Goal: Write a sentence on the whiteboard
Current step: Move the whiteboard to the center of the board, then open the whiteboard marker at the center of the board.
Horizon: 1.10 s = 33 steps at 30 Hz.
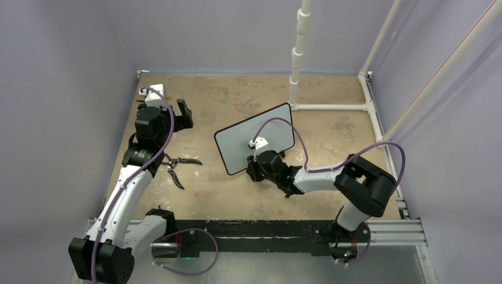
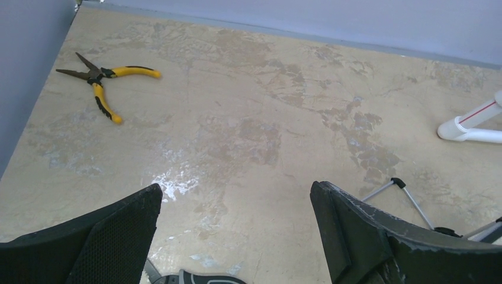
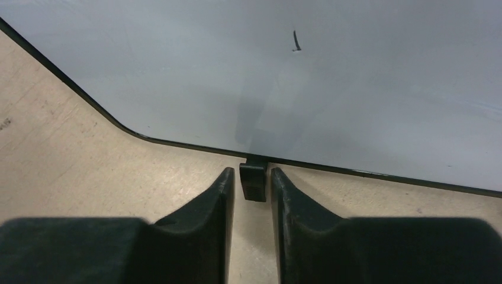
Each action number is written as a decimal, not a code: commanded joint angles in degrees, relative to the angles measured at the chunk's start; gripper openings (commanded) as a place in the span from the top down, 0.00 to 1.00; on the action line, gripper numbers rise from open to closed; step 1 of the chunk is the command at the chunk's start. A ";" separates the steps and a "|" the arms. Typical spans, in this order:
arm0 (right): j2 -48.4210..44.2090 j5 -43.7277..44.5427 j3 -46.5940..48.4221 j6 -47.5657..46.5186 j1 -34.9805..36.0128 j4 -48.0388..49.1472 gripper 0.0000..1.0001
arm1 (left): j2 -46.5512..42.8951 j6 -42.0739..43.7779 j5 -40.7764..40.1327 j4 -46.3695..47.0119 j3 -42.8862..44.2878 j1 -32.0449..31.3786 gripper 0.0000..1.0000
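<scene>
Centre: whiteboard point(image 1: 254, 139) stands propped, slanted across the surface point(image 1: 225, 198), barring straight passage.
Far right: white pipe frame point(image 1: 331, 107) fences the corner.
Left side: black pliers point(image 1: 177, 165) and yellow-handled pliers point(image 2: 103, 83) lie flat, well apart.
Near centre: bare, passable.

The top external camera is looking down from above and behind the arms, taking in the whole table point(image 1: 237, 195) and the white pipe frame point(image 1: 331, 107) from well back. The left wrist camera is riding high over the left gripper point(image 2: 235, 195), facing forward and down across the tabletop toward the far wall and catching that same pipe frame point(image 2: 473, 121) at its right edge. The right wrist camera is sitting very close to the whiteboard point(image 3: 296, 77), facing its lower edge past the right gripper point(image 3: 253, 174). The overhead view is showing that board point(image 1: 237, 142) whole, from afar.
</scene>
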 commanded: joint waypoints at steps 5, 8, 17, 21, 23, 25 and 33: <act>-6.32 -0.41 0.64 -0.53 0.40 1.53 0.34 | 0.84 3.65 4.45 -0.13 4.90 -1.74 0.06; -10.63 0.46 0.17 0.11 0.40 -2.00 0.25 | 1.38 5.95 3.14 -1.49 8.18 -5.79 0.07; -27.30 7.01 -1.47 3.69 -0.01 -18.60 0.05 | 6.34 6.46 11.82 -3.04 18.25 -15.27 0.10; -34.67 5.97 -2.19 5.07 -5.79 -21.32 0.01 | 10.11 8.07 11.78 -2.65 20.01 -25.09 0.10; -36.93 2.27 -2.96 6.19 -12.44 -21.65 0.01 | 11.76 8.20 11.55 -2.32 20.48 -29.13 0.11; -38.80 -1.43 -3.70 6.39 -20.25 -21.55 0.01 | 12.95 8.25 11.50 -1.45 20.57 -33.58 0.11; -39.72 2.02 -3.11 10.16 -32.58 -24.66 0.01 | 19.03 3.15 11.79 3.67 15.74 -50.66 0.15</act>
